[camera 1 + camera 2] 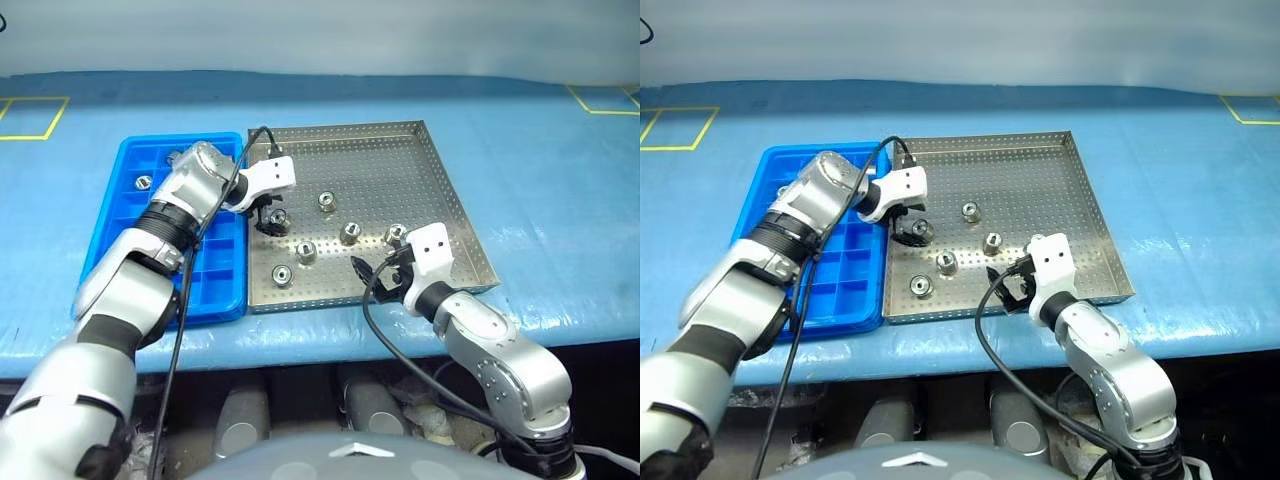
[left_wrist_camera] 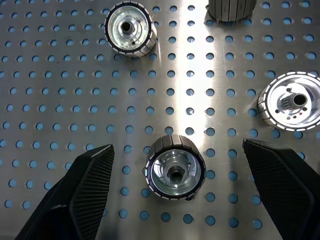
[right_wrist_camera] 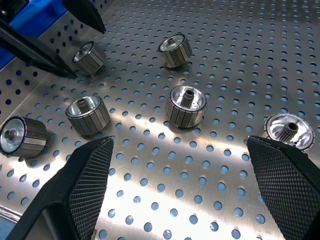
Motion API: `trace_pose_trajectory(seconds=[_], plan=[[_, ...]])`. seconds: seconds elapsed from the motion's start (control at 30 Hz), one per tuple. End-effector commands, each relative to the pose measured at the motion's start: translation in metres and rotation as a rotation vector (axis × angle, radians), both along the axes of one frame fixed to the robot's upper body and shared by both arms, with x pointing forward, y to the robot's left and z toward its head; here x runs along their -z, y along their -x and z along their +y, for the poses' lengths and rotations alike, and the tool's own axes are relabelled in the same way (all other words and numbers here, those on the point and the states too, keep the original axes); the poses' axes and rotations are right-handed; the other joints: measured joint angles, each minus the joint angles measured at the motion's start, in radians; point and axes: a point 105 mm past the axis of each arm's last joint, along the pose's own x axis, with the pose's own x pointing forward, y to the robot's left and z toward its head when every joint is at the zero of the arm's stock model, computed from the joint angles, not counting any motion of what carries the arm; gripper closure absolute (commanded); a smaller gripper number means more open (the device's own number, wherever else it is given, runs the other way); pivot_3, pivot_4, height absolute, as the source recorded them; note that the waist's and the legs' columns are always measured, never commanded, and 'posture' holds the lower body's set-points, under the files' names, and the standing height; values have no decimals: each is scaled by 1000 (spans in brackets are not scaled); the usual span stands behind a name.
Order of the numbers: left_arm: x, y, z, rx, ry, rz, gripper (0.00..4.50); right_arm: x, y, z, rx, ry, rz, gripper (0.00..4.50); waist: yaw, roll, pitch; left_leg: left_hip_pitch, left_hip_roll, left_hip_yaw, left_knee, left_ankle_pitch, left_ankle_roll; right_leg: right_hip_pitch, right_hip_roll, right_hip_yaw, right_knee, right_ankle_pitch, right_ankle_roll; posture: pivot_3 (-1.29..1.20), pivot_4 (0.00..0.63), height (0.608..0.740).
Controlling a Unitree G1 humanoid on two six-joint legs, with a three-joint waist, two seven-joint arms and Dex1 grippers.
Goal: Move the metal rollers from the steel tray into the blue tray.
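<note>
Steel tray [image 1: 440, 180], perforated, is sitting on a blue-covered table [image 1: 560, 200], touching the blue tray [image 1: 135, 215] along its left rim. 6 metal rollers are lying in the steel tray: 1 [image 2: 175, 172] between the fingers of the left gripper [image 1: 272, 217], 1 [image 1: 327, 200] beyond it, 1 [image 1: 350, 233] mid-tray, 1 [image 1: 306, 252] and 1 [image 1: 283, 274] toward the near rim, 1 [image 1: 396, 234] just beside the right gripper [image 1: 385, 270]. At least 2 further rollers are already resting in far compartments of the blue tray. Left gripper is pointing down over its roller, fingers [image 2: 85, 190] standing wide apart on either side, not touching it; the roller is lying flange-up with its dark hole showing. Right gripper is hovering low over the near right part of the tray, fingers [image 3: 85, 185] likewise spread, holding nothing. Risks, as judged: the roller is sitting nearer the one finger than the other, so closing could be nudging it sideways and rolling it across the smooth plate; a ribbed, shiny wall could be slipping from the pads; a descent too deep could be striking the tray floor. Surroundings: yellow taped outlines [image 1: 30, 118] are marking the blue cover at both far corners; a pale wall is running behind the table.
</note>
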Motion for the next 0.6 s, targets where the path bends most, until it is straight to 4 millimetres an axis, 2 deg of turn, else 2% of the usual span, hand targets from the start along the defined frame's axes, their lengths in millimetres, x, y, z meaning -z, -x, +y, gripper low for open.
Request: trace_pose_trajectory(seconds=[0.03, 0.13, 0.17, 0.2, 0.33, 0.37, 0.43, 0.6], plan=[[-6, -5, -4, 10, -8, -35, 0, -16, 1, 1, 6, -17, -74, 14, 0, 0, 0, 0, 0, 0, 0, 0, 0, 0, 0, 0, 0, 0, 0, -70, 150, 740], [1, -6, 0, -3, -27, -36, 0, -16, 0, 1, 8, -18, -75, 14, 0, 0, 0, 0, 0, 0, 1, 0, 0, 0, 0, 0, 0, 0, 1, -70, 150, 740], [1, -6, -1, -9, -16, -34, 371, -16, 0, 1, 9, -19, -76, 0, 0, 0, 0, 0, 0, 0, 1, 0, 0, 0, 0, 0, 0, 0, 1, -69, 150, 740], [1, -7, -2, -14, -7, -34, 518, -16, 0, 1, 9, -19, -76, 0, -2, 0, 0, 0, 0, 0, 2, 0, 0, 1, 0, 0, 0, 0, 1, -69, 150, 740], [4, -7, -1, -20, -6, -33, 1936, -16, -1, 0, 12, -18, -79, 0, -2, 0, 0, 0, 0, 0, 3, 0, 0, 1, 0, 0, 2, 1, 1, -66, 150, 740], [4, -7, -1, -23, -2, -35, 2130, -16, -1, 0, 13, -18, -79, 0, -3, 0, 0, 0, 0, 0, 3, 0, 0, 1, 0, 0, 2, 1, 1, -65, 150, 740], [4, -8, -2, -31, 9, -41, 2797, -16, -2, 0, 13, -18, -81, 0, -3, 0, 0, 0, 0, 0, 3, 0, 0, 1, 0, 1, 2, 1, 1, -63, 150, 740], [-9, -11, 3, -50, 56, -90, 2788, -17, -2, 1, 11, -19, -85, 0, -7, 0, 0, 0, 0, 0, 4, 0, 0, 1, 0, 1, 2, 1, 2, -63, 150, 740]])
